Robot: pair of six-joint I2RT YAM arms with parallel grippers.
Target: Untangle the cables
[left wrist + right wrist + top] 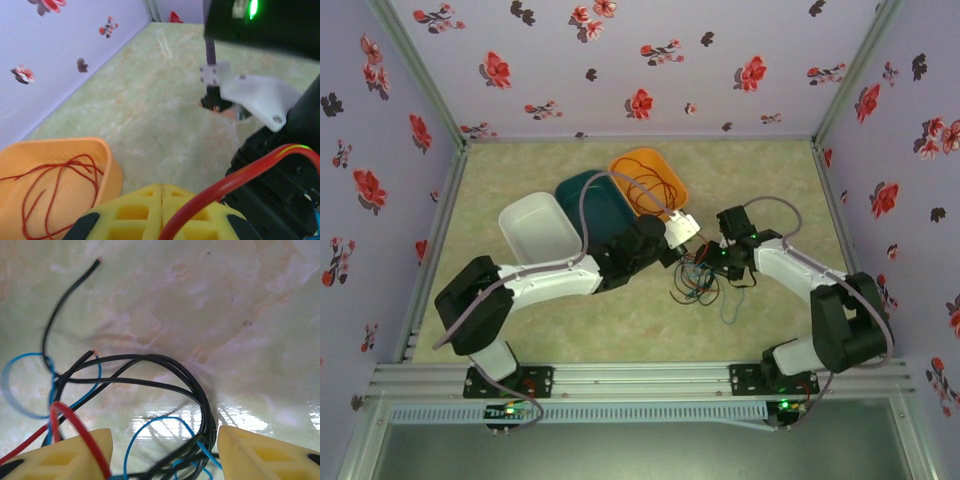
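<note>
The left gripper is clenched on a red cable. The strand comes out from between the yellow fingers and arcs up to the right of the jaws. That hold looks meant to keep one strand taut while the rest is worked loose.

The right gripper stands released, fingers well apart and pointed down at the table. Loops of black cable lie between the jaws and just ahead of them. Blue cable curls through the black and out to one side, and a red strand drapes over one finger. Nothing is pinched here. The straddling pose reads as lining up to close on the black loops, so the two arms could pull against each other.

From above, the knotted bundle lies on the table just below both grippers and between them — the cables are not yet separated.

Further off, beyond the left jaws and to their left, an orange bin holds a loose red-orange cable coiled by itself. It seems to be where freed strands of that colour go. In the overhead view a dark teal bin and a white bin stand beside it — probably for the other colours, though I cannot tell what they hold.
</note>
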